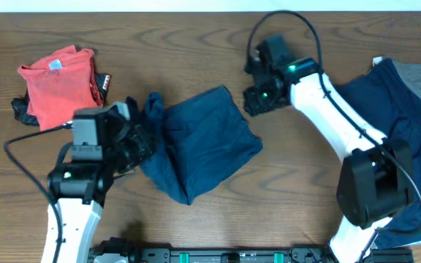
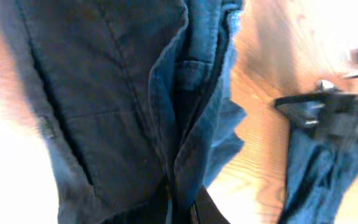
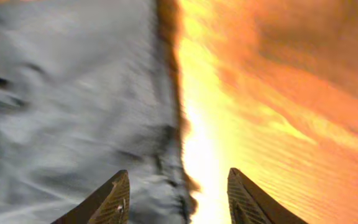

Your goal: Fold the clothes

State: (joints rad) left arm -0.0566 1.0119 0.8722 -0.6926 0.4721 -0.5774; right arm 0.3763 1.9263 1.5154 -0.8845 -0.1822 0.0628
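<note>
1. A red tee (image 1: 55, 86) is laid well left of the navy trousers (image 1: 203, 139).
2. Their left edge is pinched by the left gripper (image 1: 143, 135).
3. The right gripper (image 1: 256, 100) is held open beside their right corner.
4. Farther right, other clothes (image 1: 404, 102) are piled.

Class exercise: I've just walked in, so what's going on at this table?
Two robot arms are folding. The left hand pinches the bunched edge of the navy trousers, lying partly folded mid-table. The right hand hangs open by their far corner. A red tee and another pile wait at the sides.
</note>
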